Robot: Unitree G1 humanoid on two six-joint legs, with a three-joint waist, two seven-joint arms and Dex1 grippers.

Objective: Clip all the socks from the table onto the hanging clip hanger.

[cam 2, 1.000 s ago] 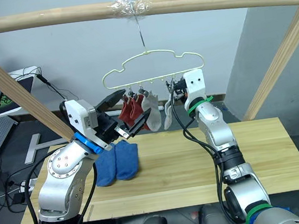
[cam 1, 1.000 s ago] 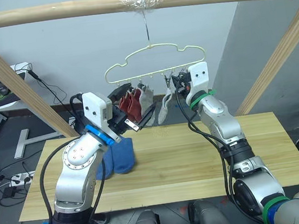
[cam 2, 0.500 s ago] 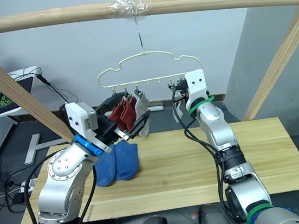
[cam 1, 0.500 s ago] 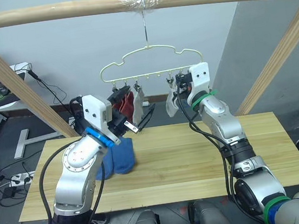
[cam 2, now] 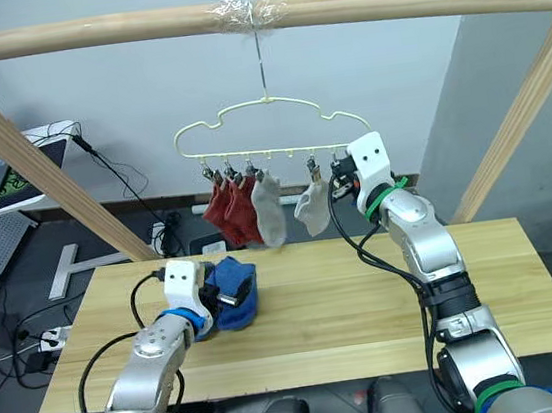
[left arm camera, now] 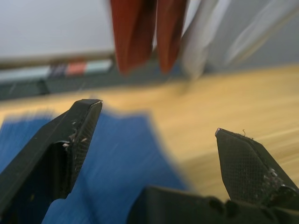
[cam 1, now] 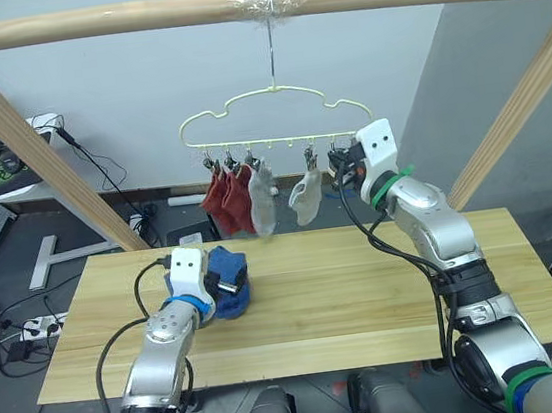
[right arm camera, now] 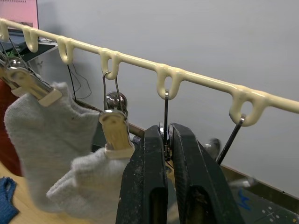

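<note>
Socks [cam 1: 227,282], blue, mid-left under spread left gripper [left arm camera: 154,154]; right gripper [right arm camera: 168,158] pinches a hanger [cam 1: 275,116] clip [right arm camera: 165,140].

The left gripper [left arm camera: 154,140] sits low over the table [cam 1: 368,296] with its fingers spread; the blue socks [cam 1: 226,278] lie right under and ahead of it, and bare planks stretch away on its right. Above and ahead, red socks [cam 1: 227,198] and grey socks [cam 1: 263,196] hang across the path upward. The right gripper [right arm camera: 167,140], fingers pinched on a clip [right arm camera: 165,126], has a grey sock just beside it.
</note>
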